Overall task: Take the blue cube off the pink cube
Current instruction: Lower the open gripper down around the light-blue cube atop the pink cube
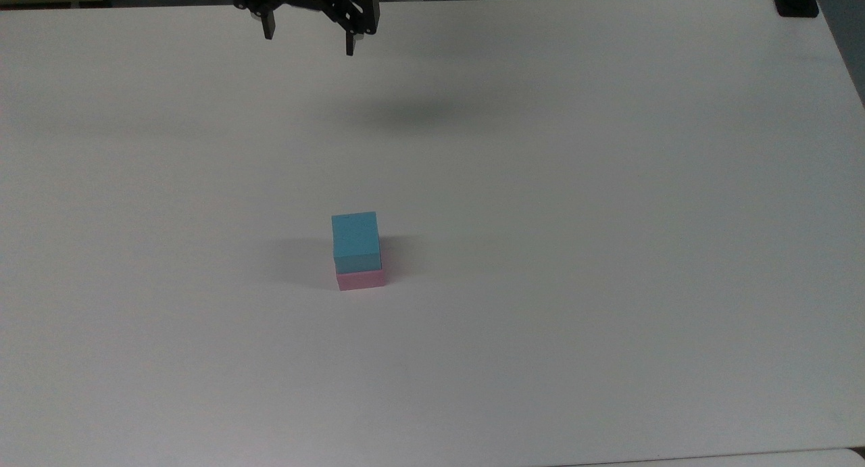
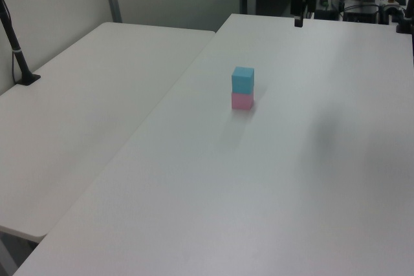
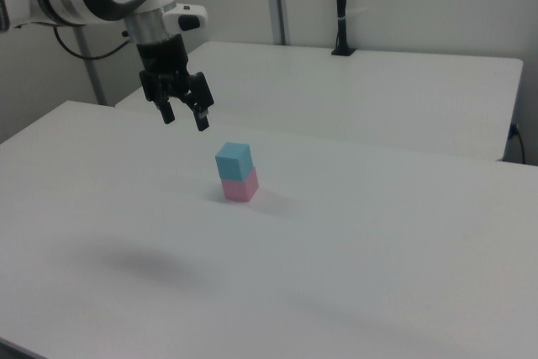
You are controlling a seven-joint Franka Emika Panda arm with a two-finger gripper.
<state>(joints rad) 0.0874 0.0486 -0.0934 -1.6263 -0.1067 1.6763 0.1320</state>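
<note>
Blue cube [image 1: 355,240] stacked squarely on pink cube [image 1: 361,278], mid white table [image 1: 608,251], nothing else near stack. Gripper [image 1: 309,42] hangs in air near far edge in top view, fingers [image 1: 269,26] spread apart, holding nothing; well apart from cubes, up and toward top view's left. Right view: gripper [image 3: 185,119] above table, to right view's left of stack, path between bare. Second white table [image 2: 90,108] adjoins at left view's left, black post [image 2: 16,46] standing on it.
</note>
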